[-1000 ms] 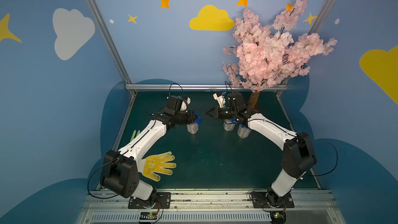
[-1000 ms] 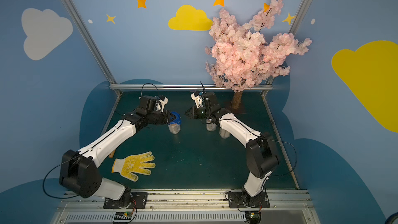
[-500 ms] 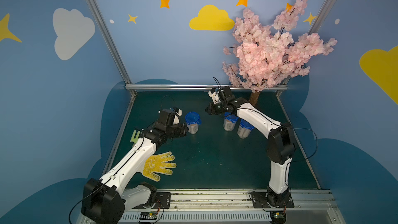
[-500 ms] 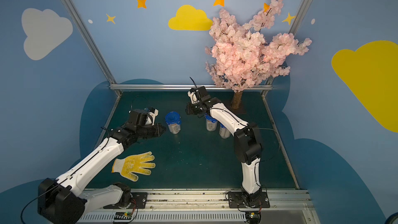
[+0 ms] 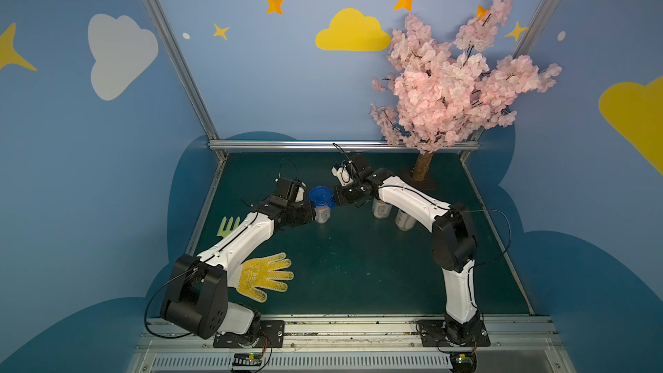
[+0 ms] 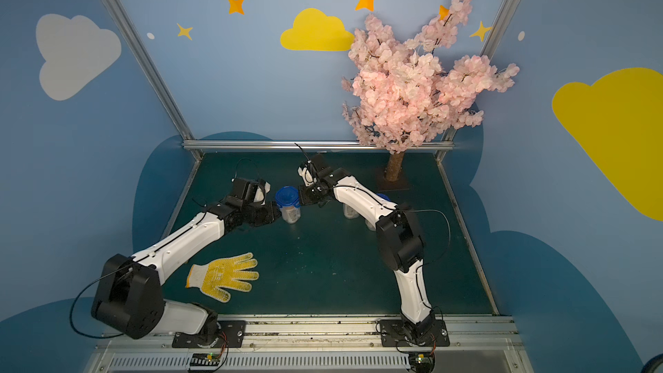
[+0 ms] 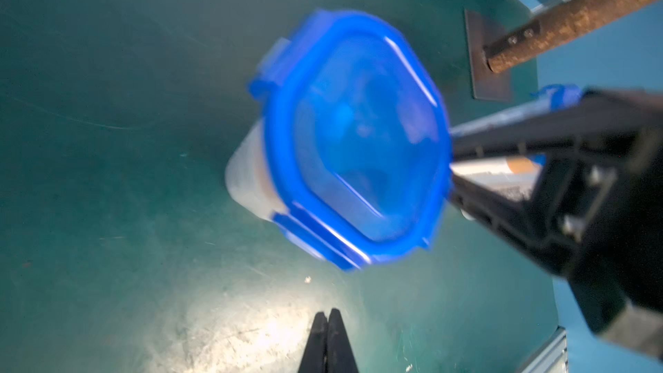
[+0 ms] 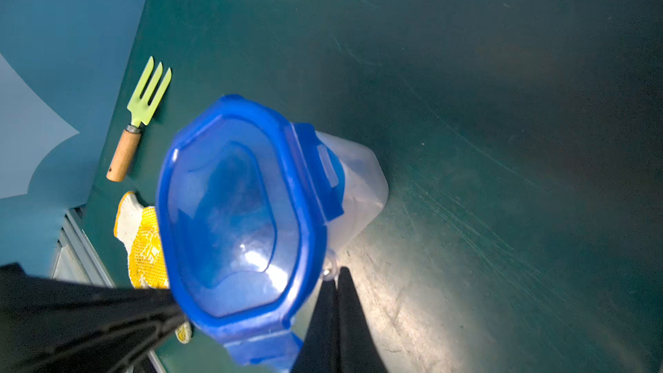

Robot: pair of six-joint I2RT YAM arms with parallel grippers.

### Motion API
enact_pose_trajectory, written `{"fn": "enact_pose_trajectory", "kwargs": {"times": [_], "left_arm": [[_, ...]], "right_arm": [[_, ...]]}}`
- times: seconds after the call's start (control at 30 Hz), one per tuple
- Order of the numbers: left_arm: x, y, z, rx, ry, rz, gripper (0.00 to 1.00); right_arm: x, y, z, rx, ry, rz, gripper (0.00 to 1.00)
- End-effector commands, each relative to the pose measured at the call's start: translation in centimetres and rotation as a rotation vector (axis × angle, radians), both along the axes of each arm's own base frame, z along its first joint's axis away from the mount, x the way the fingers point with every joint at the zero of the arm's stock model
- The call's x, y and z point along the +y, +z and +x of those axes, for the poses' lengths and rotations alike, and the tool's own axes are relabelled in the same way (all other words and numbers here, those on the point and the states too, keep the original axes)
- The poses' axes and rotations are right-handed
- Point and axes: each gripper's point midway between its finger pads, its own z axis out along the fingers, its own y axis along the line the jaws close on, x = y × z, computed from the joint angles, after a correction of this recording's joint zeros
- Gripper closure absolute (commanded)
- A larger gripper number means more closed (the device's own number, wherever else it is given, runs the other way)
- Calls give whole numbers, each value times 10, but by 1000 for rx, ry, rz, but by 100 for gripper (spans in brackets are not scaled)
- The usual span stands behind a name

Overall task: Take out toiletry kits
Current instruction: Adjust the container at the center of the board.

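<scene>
A clear jar [image 5: 321,214] with a blue clip lid [image 5: 320,197] stands upright at the mid-back of the green mat, seen in both top views [image 6: 287,199]. The toiletry kits show only as pale shapes through the jar walls. My left gripper [image 5: 313,210] is shut, its tip at the jar's left side; in the left wrist view the gripper [image 7: 329,314] points at the lid [image 7: 358,138] with bare mat between. My right gripper [image 5: 335,197] is shut too, and in the right wrist view this gripper [image 8: 337,275] touches the jar [image 8: 358,181] just under the lid rim.
Two more blue-lidded jars [image 5: 380,208] [image 5: 404,221] stand partly hidden behind my right arm. A yellow glove [image 5: 263,276] lies front left and a green hand fork [image 5: 229,226] by the left edge. The blossom tree's trunk [image 5: 421,168] rises at the back right.
The left gripper, drawn back left half a second ago, is still at the jar's left side. The right gripper has swung left from the two right jars to this jar's lid.
</scene>
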Motion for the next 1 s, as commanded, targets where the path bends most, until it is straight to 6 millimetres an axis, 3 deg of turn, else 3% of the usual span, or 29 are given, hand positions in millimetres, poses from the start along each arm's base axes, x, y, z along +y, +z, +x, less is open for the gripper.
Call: {"fn": "enact_pose_trajectory", "kwargs": {"times": [0.0,0.23,0.37,0.6,0.73,0.97], "left_arm": [[15,8,10,-2,57,-19,98],[40,23,15,-39,119,7,98],[41,31,14,-57,115,6,98],[26,19,2,-10,50,-36,98],[15,10,-7,8,6,-28,98],[-10,9,-5,11,-57,-36,98]], "right_arm": [[1,4,-17,21,27,17,100],[13,5,-36,53,61,64,100],[10,7,-35,38,55,49,100],[-18,7,-22,43,-14,8,100],[-32,17,-12,9,-54,-2,100],[-19,32,-1,-1,-21,25,100]]}}
